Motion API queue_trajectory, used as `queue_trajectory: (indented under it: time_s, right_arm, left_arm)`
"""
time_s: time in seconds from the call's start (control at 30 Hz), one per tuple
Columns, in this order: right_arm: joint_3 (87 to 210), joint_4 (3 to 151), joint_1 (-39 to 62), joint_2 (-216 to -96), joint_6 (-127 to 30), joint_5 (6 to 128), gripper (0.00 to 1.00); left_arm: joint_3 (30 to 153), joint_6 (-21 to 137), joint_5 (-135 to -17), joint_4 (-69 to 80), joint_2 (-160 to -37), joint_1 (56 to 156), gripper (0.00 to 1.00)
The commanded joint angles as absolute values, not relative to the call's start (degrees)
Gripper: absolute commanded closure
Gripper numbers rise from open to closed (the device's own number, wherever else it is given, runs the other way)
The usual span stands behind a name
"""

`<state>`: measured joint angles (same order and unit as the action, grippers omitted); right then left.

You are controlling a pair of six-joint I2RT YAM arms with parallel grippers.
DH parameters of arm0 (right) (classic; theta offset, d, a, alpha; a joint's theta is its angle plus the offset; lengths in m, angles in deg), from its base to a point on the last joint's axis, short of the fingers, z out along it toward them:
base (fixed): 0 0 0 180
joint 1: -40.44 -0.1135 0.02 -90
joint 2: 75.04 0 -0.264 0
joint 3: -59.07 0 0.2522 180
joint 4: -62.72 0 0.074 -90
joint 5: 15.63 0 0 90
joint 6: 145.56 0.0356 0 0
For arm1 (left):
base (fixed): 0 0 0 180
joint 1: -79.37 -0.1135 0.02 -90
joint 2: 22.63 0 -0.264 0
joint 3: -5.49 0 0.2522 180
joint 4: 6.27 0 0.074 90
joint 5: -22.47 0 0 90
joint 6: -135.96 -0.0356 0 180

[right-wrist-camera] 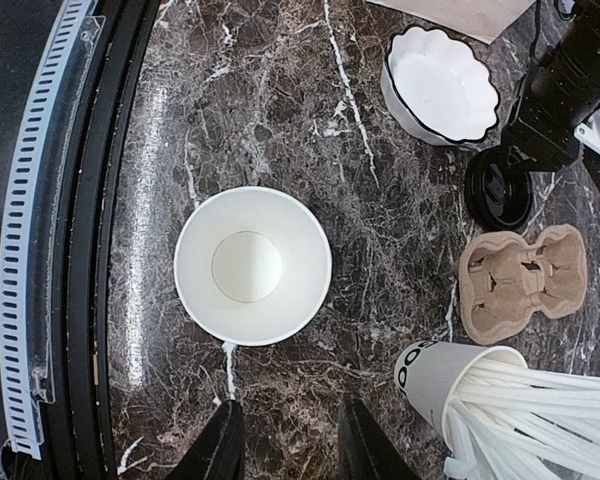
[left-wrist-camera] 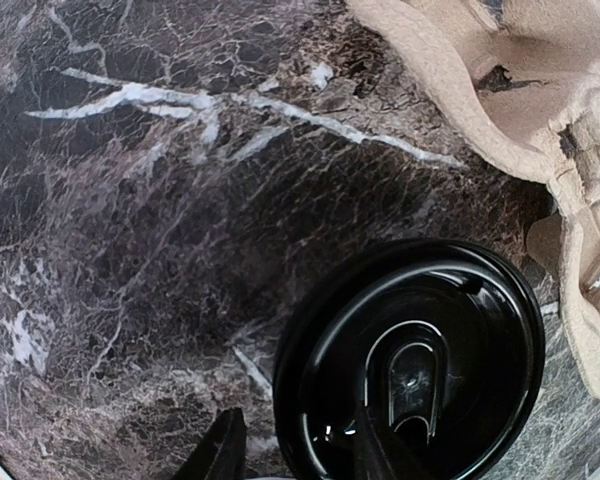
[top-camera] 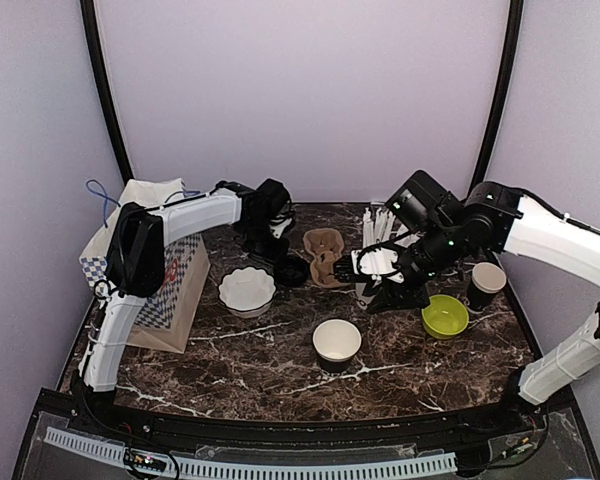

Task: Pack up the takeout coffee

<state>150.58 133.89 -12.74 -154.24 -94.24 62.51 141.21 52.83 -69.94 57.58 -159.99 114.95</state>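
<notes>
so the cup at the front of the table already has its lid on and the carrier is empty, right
No: that cup is open, with no lid on it; the right wrist view shows its white inside. The carrier is empty.

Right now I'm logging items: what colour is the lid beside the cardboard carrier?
The lid is glossy black, clearest in the left wrist view.

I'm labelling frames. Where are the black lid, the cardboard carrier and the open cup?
black lid [left-wrist-camera: 420, 335], left wrist view, top face
cardboard carrier [right-wrist-camera: 523, 283], right wrist view, middle ridge
open cup [right-wrist-camera: 246, 266], right wrist view, inside bottom
</notes>
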Motion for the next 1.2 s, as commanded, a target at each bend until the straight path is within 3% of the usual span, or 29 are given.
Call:
queue_trajectory:
  time_s: [0.0, 0.2, 0.43, 0.8, 1.0, 1.17]
  right_arm:
    - [150.4, 132.4, -12.5, -154.5, -93.8, 61.7, 0.69]
    - [149.4, 131.9, -12.5, -155.3, -93.9, 62.6, 0.69]
    - [148.7, 131.7, -12.5, -155.8, -93.9, 63.4, 0.69]
    - [151.4, 130.9, -11.5, -154.7, -93.0, 62.9, 0.7]
    - [156.9, 123.7, -7.7, -153.1, -87.6, 63.6, 0.69]
    - [167.4, 116.3, -3.9, -155.4, -77.7, 61.2, 0.58]
  left_arm:
    - [143.1, 53.6, -69.5, 59.1, -159.8, 115.0, 0.66]
    - [143.2, 53.4, -69.4, 58.3, -159.8, 115.0, 0.81]
    - [144.6, 53.2, -70.0, 58.3, -159.8, 115.0, 0.9]
    - [146.5, 52.8, -71.3, 59.4, -153.9, 115.0, 0.92]
    - [139.9, 52.8, -84.0, 54.4, -143.2, 115.0, 0.92]
    - [137.6, 58.1, -92.6, 50.6, -136.1, 115.0, 0.92]
